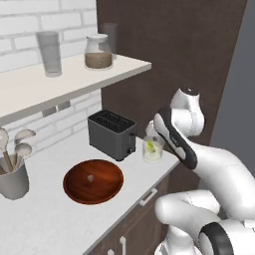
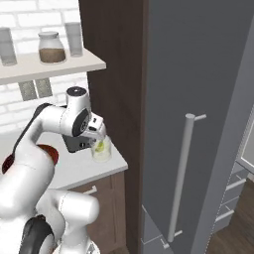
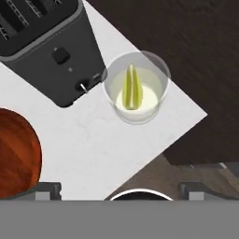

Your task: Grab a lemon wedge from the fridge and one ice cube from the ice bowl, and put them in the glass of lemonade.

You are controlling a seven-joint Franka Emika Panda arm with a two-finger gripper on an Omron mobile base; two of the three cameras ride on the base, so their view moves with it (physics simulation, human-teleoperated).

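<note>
The fridge (image 2: 198,99) stands open beside the desk (image 1: 50,219), its job apparently done. On the desk, the toaster (image 1: 112,134) is the landmark. In front of it lies the bowl (image 1: 93,181), 1 ice cube (image 1: 90,177) at its middle, awaiting pickup. Just beside the toaster's lever end, near the desk corner, stands the glass (image 3: 136,86), with the wedge (image 3: 132,87) upright in the lemonade. Above the glass hangs the tool (image 3: 121,189), jaws spread wide and empty, likely because the wedge is already delivered.
</note>
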